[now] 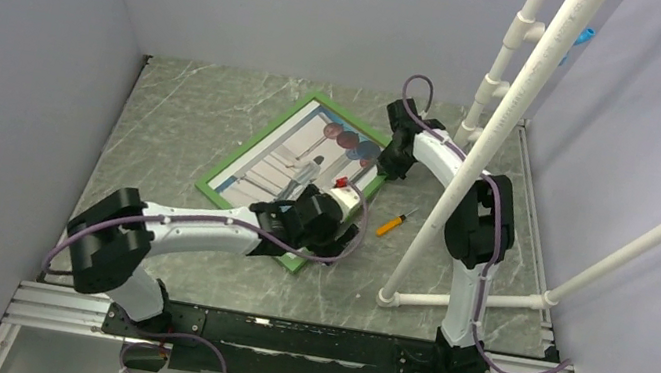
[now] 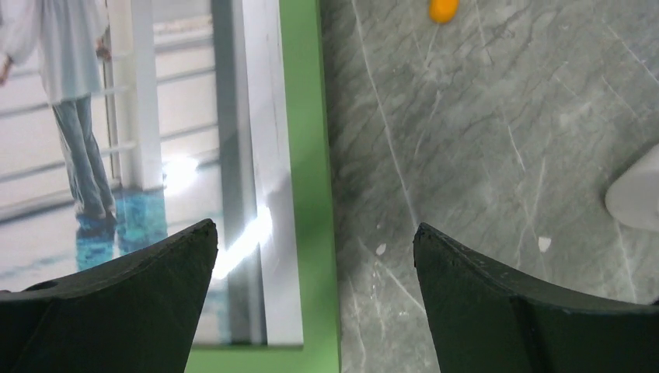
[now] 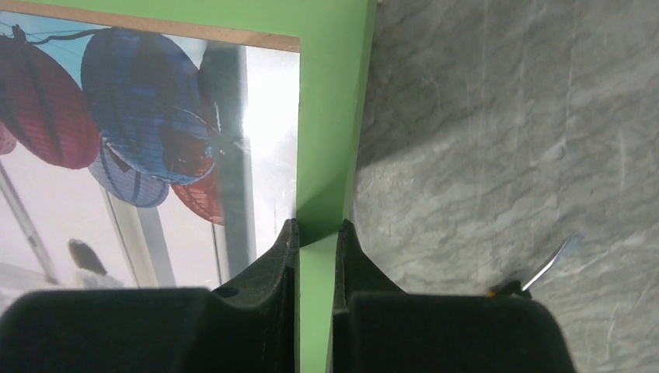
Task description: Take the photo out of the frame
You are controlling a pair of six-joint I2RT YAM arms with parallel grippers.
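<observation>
Matte grey marbled worktop (image 1: 185, 122), pale veins. Flat on it, centre, skewed diagonally, face up: thin green rectangular picture frame (image 1: 258, 141). Inside the frame, glossy rectangular photo print (image 1: 274, 165): pale striped steps, figure in white top and jeans, teal patches, dark red and blue round lanterns at far end. Glare streaks on print in both wrist views.

At frame's far right corner, right arm's black fingers (image 3: 256, 311) nearly together, pinching the flat green rim; green visible in the narrow gap. Spread wide and holding nothing, left arm's black fingers (image 2: 116, 303) hover over near right rim, one above print, other above bare worktop.

Right wrist view only: thin brown strip (image 3: 155, 25) between green rim and print along top edge; lanterns close up; metal tool tip at right edge. Left wrist view only: figure's legs, frame's near corner, both close up. Top view only: whole layout, orange-handled screwdriver (image 1: 391, 224) loose on worktop just beside frame's right side, white plastic pipe stand (image 1: 512, 105) crossing in front of right arm.

Near end of frame partly hidden under left arm in top view. Screwdriver cut to an orange blob at top of left wrist view. White rounded shape at that view's right edge cut off, cannot identify. Rim lifted off worktop or not: cannot tell.
</observation>
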